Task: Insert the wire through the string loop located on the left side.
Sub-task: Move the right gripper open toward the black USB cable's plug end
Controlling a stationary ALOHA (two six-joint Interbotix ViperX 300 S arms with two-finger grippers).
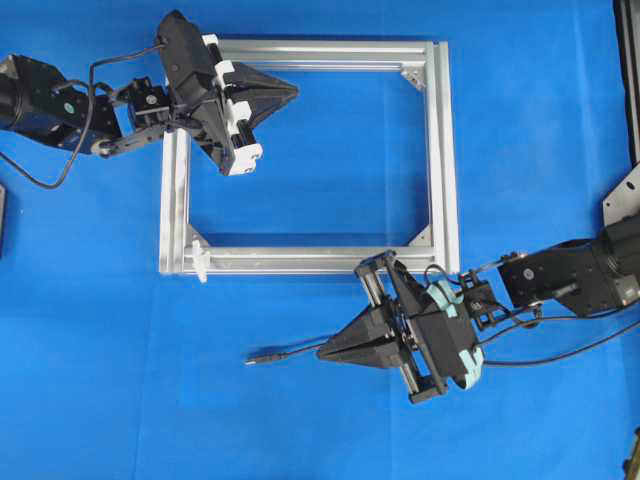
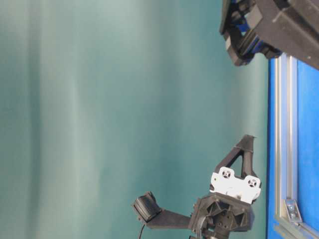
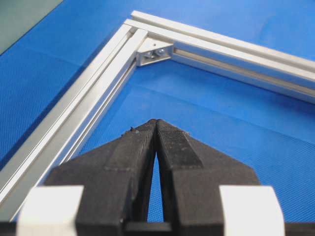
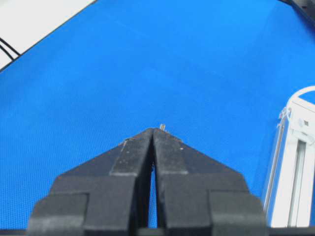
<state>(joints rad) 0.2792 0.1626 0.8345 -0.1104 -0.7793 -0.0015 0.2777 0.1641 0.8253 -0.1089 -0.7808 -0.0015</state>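
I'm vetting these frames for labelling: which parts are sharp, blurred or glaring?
Overhead view: evenly lit, wire and frame crisp, slight sheen on the frame. Left wrist view: left tool sharp, far frame rail softer. Right wrist view: right tool sharp, string loop near the edge soft and overexposed. Table-level view: backdrop featureless.

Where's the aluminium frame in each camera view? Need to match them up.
Overhead: the frame sits centre-left on the blue mat.
Table-level: one rail lies flat on the mat, with a corner bracket at its end.
Left wrist: a corner, just beyond the shut left gripper.
Right wrist: a corner at the right edge, by the string loop.
Shared landmark: the blue mat.
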